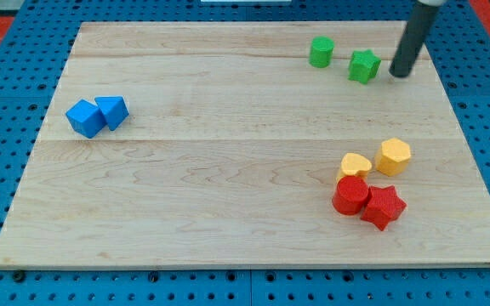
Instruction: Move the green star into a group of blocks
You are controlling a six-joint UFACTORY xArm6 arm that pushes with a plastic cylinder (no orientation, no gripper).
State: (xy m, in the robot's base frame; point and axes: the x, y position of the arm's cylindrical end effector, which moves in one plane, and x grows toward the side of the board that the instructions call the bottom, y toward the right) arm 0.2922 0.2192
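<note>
The green star lies near the view's top right on the wooden board. A green cylinder stands just to its left, a small gap apart. My tip rests on the board just right of the green star, not touching it. Lower right is a cluster: a yellow heart, a yellow hexagon, a red cylinder and a red star, close together.
Two blue blocks, a cube and a wedge-like one, touch each other at the view's left. The board sits on a blue pegboard surface.
</note>
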